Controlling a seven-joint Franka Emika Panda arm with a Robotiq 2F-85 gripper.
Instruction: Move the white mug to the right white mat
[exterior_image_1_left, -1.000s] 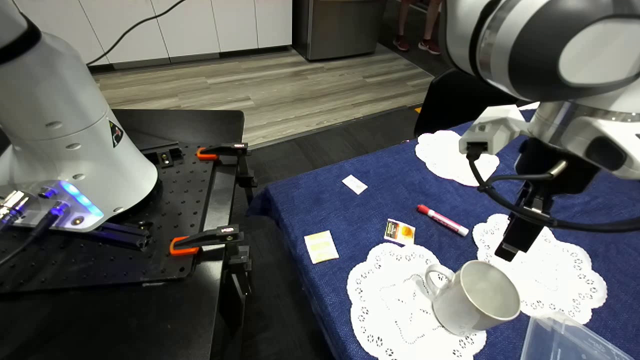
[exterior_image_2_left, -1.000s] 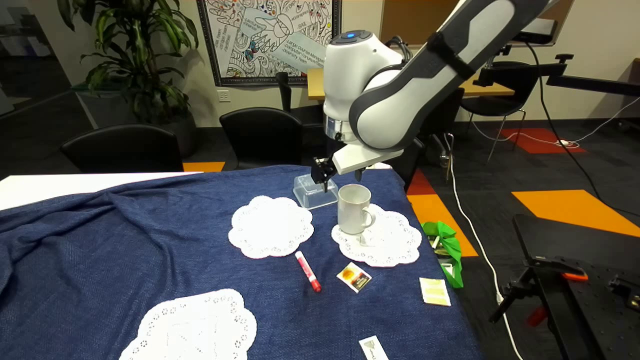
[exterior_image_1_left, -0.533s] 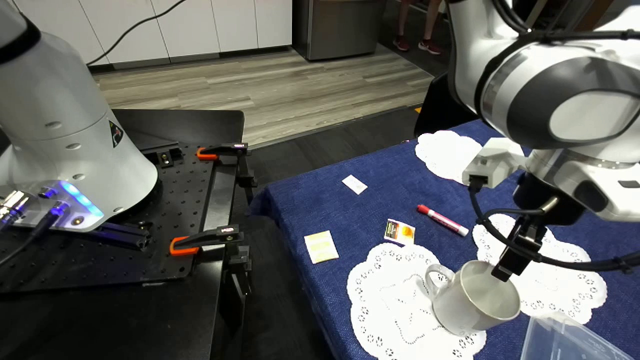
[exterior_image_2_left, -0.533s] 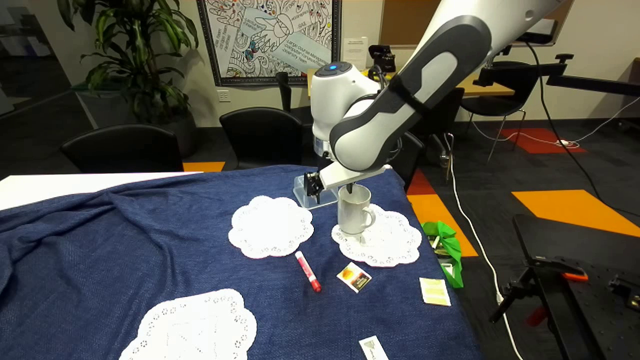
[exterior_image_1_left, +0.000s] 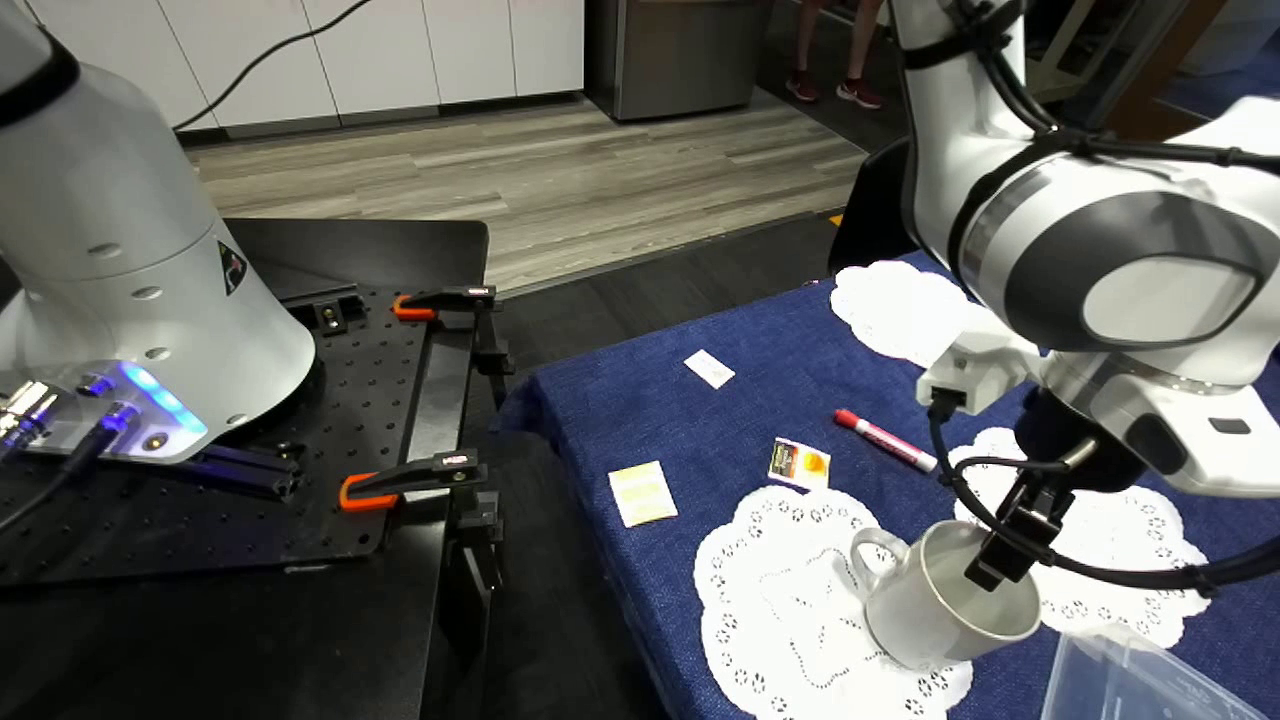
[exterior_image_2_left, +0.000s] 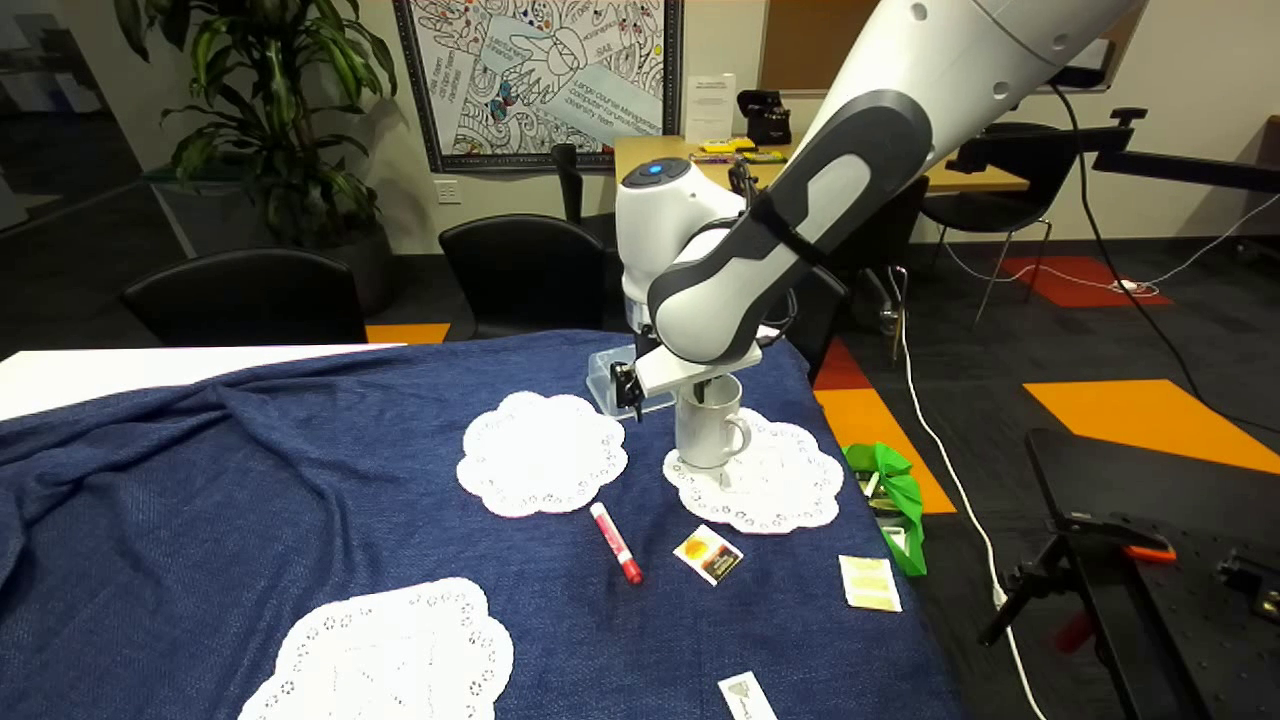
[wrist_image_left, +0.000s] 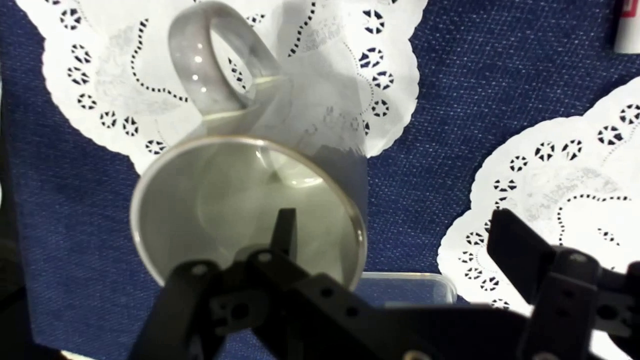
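Observation:
The white mug (exterior_image_1_left: 915, 618) stands upright at the edge of a white lace doily (exterior_image_1_left: 780, 590), its handle over that doily. It also shows in an exterior view (exterior_image_2_left: 703, 440) and the wrist view (wrist_image_left: 215, 200). The right white mat (exterior_image_1_left: 1120, 525), a similar scalloped doily, lies beside it with nothing on it; it also shows in an exterior view (exterior_image_2_left: 540, 455) and at the right of the wrist view (wrist_image_left: 550, 170). My gripper (wrist_image_left: 394, 215) is open and empty. One finger is at the mug's mouth, the other outside its wall. How deep the finger reaches is unclear.
A clear plastic box (exterior_image_1_left: 1130, 680) lies close beside the mug. A red marker (exterior_image_1_left: 885, 440), a tea packet (exterior_image_1_left: 800, 464), a yellow packet (exterior_image_1_left: 643, 493) and a small white packet (exterior_image_1_left: 710, 369) lie on the blue cloth. A third white doily (exterior_image_2_left: 400, 650) lies farther off.
My gripper has come down from above until one finger is at the mug's mouth and the other beside it. The mug and doilies have not moved.

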